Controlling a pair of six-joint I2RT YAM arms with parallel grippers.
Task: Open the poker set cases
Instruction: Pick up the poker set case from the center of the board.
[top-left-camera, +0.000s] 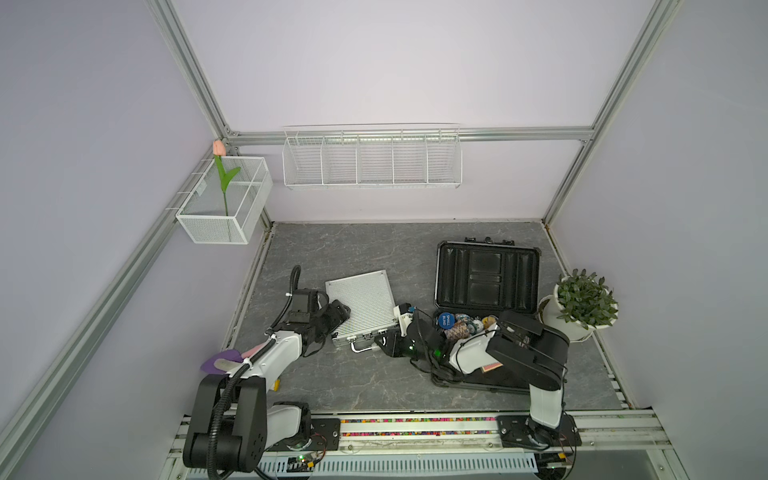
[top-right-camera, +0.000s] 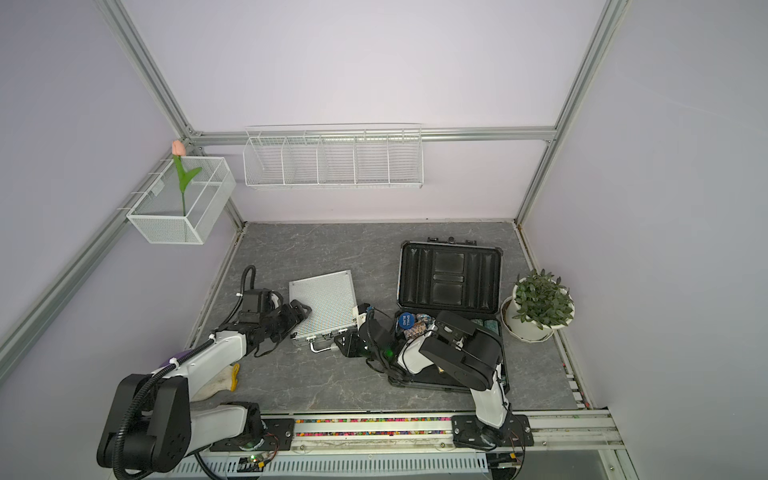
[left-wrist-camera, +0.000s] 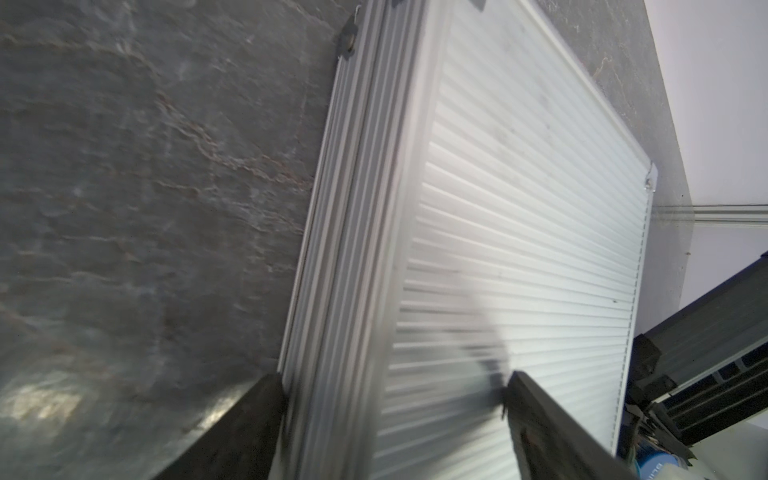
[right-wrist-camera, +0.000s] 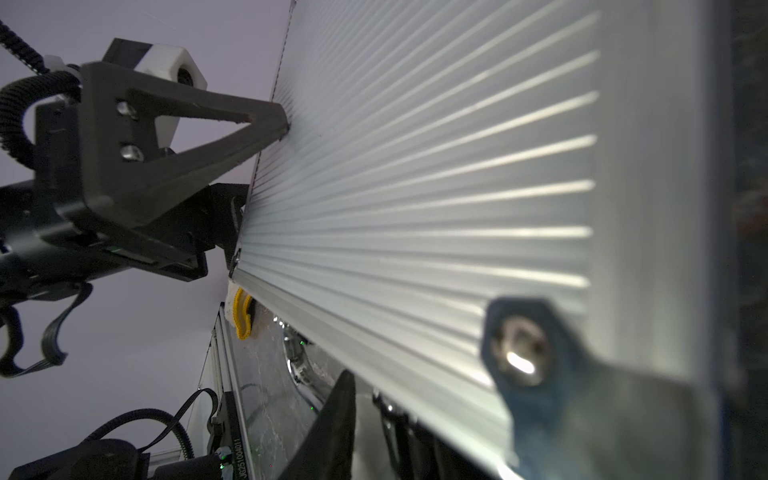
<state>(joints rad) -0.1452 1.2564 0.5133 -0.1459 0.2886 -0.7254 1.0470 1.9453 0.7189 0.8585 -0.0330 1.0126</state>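
Left wrist view: catches the left gripper (left-wrist-camera: 395, 376) spread wide across a side edge of the silver case (left-wrist-camera: 519, 208), with one dark finger (left-wrist-camera: 249, 428) down by the ribbed side wall at table level and the other laid on the lid. Cannot say whether squeezing or merely resting. Confirms the contact from the right wrist view, where a triangular black fingertip (right-wrist-camera: 274, 120) touches the lid's edge. Finds the right gripper (right-wrist-camera: 432, 340) at the front rim beside the chrome handle (top-left-camera: 360, 348), one blurred corner fitting over the lid, one wedge-shaped finger below; cannot tell whether pinched or parted. Places that case flat, lid down, mid-table between the two grippers in both top views: square, bright aluminium, fine parallel ribs, smooth border. Sets the dark grey case (top-left-camera: 486, 274) beside it on the right arm's side, lid raised, showing a glossy moulded black tray of long grooves and rectangular pockets, with patterned chips (top-left-camera: 461, 324) and a blue round disc (top-left-camera: 445, 319) in the base. Rests both on a grey, stone-veined tabletop (top-left-camera: 353, 249).
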